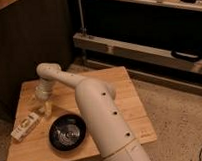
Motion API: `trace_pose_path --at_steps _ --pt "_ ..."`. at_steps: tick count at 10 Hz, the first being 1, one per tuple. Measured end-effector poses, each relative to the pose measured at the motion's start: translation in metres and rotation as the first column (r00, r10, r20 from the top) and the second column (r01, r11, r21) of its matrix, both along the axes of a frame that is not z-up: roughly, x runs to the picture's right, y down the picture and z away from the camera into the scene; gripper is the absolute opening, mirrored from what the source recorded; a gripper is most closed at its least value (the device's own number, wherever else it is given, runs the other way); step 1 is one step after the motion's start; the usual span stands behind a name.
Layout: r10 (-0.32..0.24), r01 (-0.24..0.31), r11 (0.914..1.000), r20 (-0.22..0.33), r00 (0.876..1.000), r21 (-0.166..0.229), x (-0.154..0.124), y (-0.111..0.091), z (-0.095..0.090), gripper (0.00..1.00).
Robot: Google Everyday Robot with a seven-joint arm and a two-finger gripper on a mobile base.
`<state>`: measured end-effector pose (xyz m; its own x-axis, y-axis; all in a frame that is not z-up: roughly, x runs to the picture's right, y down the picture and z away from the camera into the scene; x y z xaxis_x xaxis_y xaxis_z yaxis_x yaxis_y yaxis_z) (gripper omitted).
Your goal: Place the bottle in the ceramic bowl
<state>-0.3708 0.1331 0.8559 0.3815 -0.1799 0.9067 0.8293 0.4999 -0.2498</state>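
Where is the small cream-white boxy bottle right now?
In the camera view, the small cream-white boxy bottle lies near the left edge of the wooden table, left of the glossy black ceramic bowl; the gripper hangs up-right of it.

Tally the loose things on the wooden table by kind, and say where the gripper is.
bottle: 1
ceramic bowl: 1
Total: 2
The gripper is low over the table, just right of the bottle and up-left of the bowl.
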Motion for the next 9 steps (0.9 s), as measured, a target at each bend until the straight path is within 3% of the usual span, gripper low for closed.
trace_pose_path --at_steps 9 --pt "-0.026 0.028 0.9993 0.059 0.998 -0.025 -0.008 0.014 -0.029 0.8"
